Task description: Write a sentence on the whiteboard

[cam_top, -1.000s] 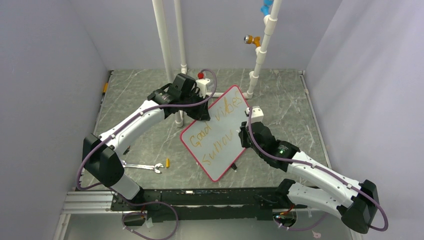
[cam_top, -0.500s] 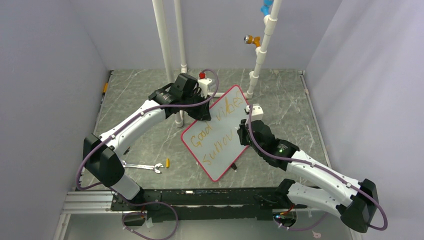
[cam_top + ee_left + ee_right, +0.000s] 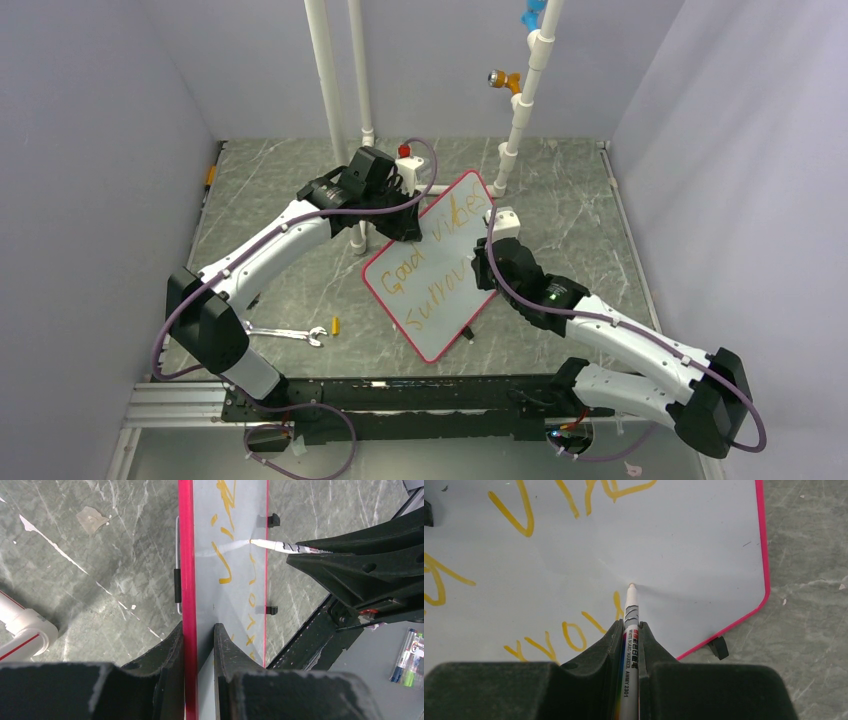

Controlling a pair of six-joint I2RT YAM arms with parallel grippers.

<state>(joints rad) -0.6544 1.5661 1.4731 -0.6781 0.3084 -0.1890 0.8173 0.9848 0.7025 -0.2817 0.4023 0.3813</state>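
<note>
Two grips are in play. The left gripper (image 3: pixel 198 626) has its fingers clamped on the red-pink rim of the whiteboard (image 3: pixel 694 540), which runs straight ahead of them, seen nearly edge-on from the left wrist. The right gripper (image 3: pixel 630 625) is pinched tight on a white marker (image 3: pixel 631 605). Its barrel sticks out ahead of the fingers, and its tip touches the board just past the last yellow stroke.

The barrel reads "WHITE BOARD MARKER" and what looks like "AWM Y 2301". The sentence (image 3: pixel 435 270) is in orange-yellow hand: "Good vibes" on the upper line and "Surrou" on the lower, beside the right gripper.

A wrench (image 3: pixel 285 332) lies on the marbled table (image 3: pixel 560 200), well behind the left gripper, towards that arm's base.
</note>
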